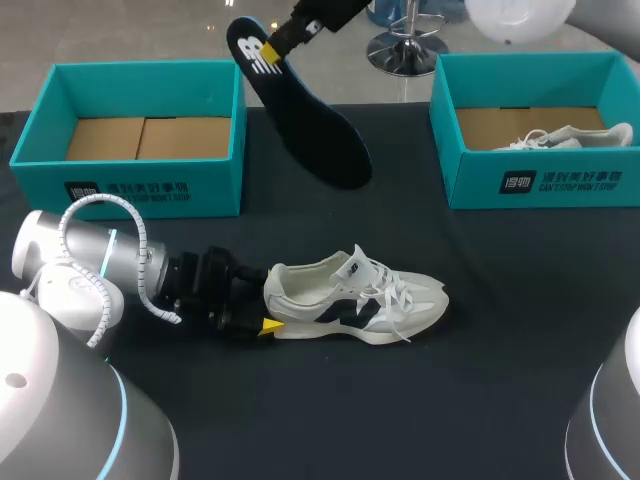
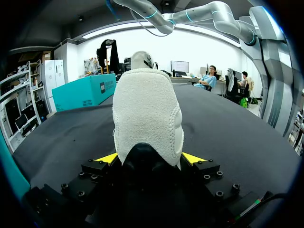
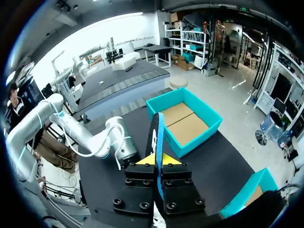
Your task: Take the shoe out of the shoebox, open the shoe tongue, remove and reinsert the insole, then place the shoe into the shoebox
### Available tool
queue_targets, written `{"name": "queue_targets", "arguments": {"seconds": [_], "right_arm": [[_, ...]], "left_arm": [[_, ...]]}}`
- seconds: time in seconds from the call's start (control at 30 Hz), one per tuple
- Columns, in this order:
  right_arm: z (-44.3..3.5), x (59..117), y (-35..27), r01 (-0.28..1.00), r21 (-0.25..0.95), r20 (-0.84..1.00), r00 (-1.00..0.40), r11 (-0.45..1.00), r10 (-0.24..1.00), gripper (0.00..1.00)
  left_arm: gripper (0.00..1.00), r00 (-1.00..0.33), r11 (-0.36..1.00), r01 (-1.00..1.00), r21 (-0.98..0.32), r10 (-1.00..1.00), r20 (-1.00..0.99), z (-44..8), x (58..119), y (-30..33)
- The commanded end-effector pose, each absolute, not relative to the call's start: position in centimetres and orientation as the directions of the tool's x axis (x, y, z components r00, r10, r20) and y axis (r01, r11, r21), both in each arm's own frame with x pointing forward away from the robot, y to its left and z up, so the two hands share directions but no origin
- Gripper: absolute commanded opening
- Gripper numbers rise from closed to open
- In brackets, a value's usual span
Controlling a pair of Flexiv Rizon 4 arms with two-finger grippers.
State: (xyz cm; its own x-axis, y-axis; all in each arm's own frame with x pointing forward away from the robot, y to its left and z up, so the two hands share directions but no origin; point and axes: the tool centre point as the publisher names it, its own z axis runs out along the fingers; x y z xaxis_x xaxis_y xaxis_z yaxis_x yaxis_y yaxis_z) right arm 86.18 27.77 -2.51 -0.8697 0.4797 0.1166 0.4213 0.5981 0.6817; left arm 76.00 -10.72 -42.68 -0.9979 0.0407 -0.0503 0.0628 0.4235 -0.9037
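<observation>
The left gripper [image 2: 149,159] clamps the heel of the shoe [image 1: 355,295], which stands on the table [image 1: 500,350]. The right gripper [image 3: 156,160] pinches the insole [image 1: 305,110], held aloft.

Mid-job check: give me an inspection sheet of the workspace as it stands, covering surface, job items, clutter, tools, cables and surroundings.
Surface: table under a black cover.
Job's things: white shoe upright on the table; insole out of it, held in the air between the boxes; left box shows only its cardboard floor; right box open.
Clutter: second shoe lying in the right box.
Tools: left tool shut on the shoe's heel; right tool shut on one end of the insole.
Cables: white coiled hose looped along the left arm.
Surroundings: shelves, desks with monitors and seated people beyond the table.
</observation>
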Motion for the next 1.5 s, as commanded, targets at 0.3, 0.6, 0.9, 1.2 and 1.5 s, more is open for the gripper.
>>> {"name": "queue_targets", "arguments": {"seconds": [0.3,0.6,0.9,1.2,1.5], "right_arm": [[1.1,85.8,29.5,0.522,0.785,0.359,-0.822,0.334,0.442,0.0],[1.1,85.8,29.5,0.522,0.785,0.359,-0.822,0.334,0.442,0.0],[2.0,84.6,28.2,0.629,0.751,0.518,-0.75,0.201,0.411,0.0],[5.7,81.5,25.3,0.686,0.718,0.607,-0.701,0.121,0.375,0.0],[9.6,79.7,23.0,0.756,0.642,0.68,-0.64,0.133,0.358,0.0]], "left_arm": [[0.0,-0.998,0.428,0.063,-0.902,0.041,-0.05,-43.3,76.2,-10.9],[0.0,-0.998,0.428,0.063,-0.902,0.041,-0.05,-43.3,76.2,-10.9],[0.0,-0.998,0.428,0.063,-0.902,0.041,-0.05,-43.3,76.2,-10.9],[0.0,-0.998,0.428,0.063,-0.902,0.041,-0.05,-43.3,76.2,-10.9],[0.0,-0.998,0.428,0.063,-0.902,0.041,-0.05,-43.3,76.2,-10.9]]}}
